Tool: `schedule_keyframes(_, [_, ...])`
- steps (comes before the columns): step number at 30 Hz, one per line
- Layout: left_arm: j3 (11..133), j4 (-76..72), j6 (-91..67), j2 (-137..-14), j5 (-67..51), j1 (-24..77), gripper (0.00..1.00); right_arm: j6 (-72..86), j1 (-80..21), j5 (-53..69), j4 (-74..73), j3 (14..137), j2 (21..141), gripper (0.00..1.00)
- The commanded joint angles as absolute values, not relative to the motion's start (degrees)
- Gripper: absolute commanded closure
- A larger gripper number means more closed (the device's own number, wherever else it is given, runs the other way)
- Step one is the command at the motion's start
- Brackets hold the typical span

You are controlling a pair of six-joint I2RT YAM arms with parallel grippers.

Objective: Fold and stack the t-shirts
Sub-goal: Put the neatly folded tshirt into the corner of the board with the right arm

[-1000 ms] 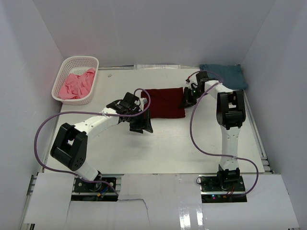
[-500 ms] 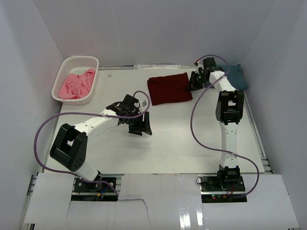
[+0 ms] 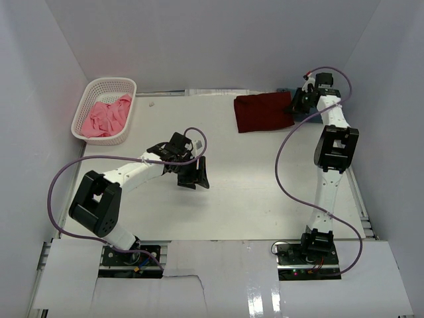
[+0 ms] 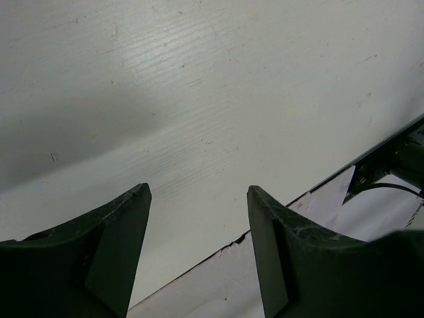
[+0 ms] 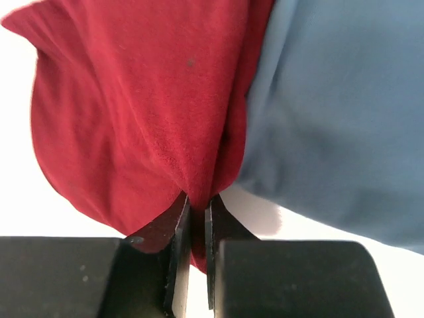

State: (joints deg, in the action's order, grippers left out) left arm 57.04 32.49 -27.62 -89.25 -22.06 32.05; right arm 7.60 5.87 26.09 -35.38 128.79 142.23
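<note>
Now the dark maroon t-shirt (image 3: pixel 264 112) lies folded into a rough rectangle at the far right of the white table (image 3: pixel 252 192), close to the back wall. The right gripper (image 3: pixel 296 106) is pinched tight on the shirt's right edge. In the right wrist view the red cloth gathers into folds that run down between the closed fingers (image 5: pixel 173 232). The slate-blue t-shirt (image 5: pixel 331 119) lies just beside it, touching it along one edge. The pink t-shirt (image 3: pixel 106 118) sits crumpled inside a white lattice basket (image 3: pixel 109 85) in the far left corner, well apart from the other two. The left gripper (image 3: pixel 194 173) hangs over the bare middle of the table with its jaws spread wide and nothing between them. Its wrist camera shows a matt white surface marked with faint scratches and streaks, and a darker seam at the near edge. Plain white panels (image 3: pixel 199 40) wall the workspace in at the back and on both sides. A purple cable (image 3: pixel 59 179) loops off each arm. A white sheet (image 3: pixel 218 278) with a ragged tear covers the near edge around the two bases.
</note>
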Motion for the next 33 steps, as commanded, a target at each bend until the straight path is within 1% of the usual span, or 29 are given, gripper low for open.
schedule_keyframes(1, [56.8,31.6,-27.2,-88.2,-22.4,32.1,0.29,6.9,6.8,29.2,-30.0,134.2,138.2,0.92])
schedule_keyframes(4, [57.0,31.6,-27.2,-89.0,-22.7,32.1,0.29,7.1,7.0,30.4,-27.8,134.2,137.4,0.92])
schedule_keyframes(9, [57.9,31.7,-27.1,-90.0,-22.9,32.1,0.29,8.0,8.2,28.7,-25.8,134.0,135.9,0.92])
schedule_keyframes(11, [58.7,31.9,-27.0,-90.7,-23.0,32.1,0.29,9.0,9.4,30.3,-24.5,133.7,135.7,0.92])
schedule_keyframes(13, [59.2,32.0,-26.9,-91.1,-23.0,32.1,0.29,11.7,10.4,35.4,-24.4,133.9,136.4,0.92])
schedule_keyframes(16, [60.1,32.1,-26.9,-92.4,-23.2,32.1,0.29,12.7,10.5,38.5,-28.0,135.7,138.4,0.92])
schedule_keyframes(17, [60.5,32.1,-26.8,-92.7,-23.4,32.1,0.29,12.7,10.4,39.3,-28.2,133.7,138.5,0.92])
schedule_keyframes(20, [60.8,32.1,-26.8,-93.4,-23.5,32.3,0.30,12.1,10.3,38.3,-26.6,130.7,137.6,0.92])
schedule_keyframes(25, [60.9,32.4,-26.6,-93.3,-23.4,32.4,0.30,11.9,11.9,31.6,-24.4,132.2,135.6,0.92])
schedule_keyframes(29, [61.1,32.5,-26.7,-93.3,-23.3,32.4,0.30,16.2,15.6,33.6,-24.6,135.9,137.6,0.92])
schedule_keyframes(33, [61.4,32.7,-26.7,-93.4,-23.4,32.5,0.30,16.3,18.9,31.7,-25.3,133.6,137.5,0.92])
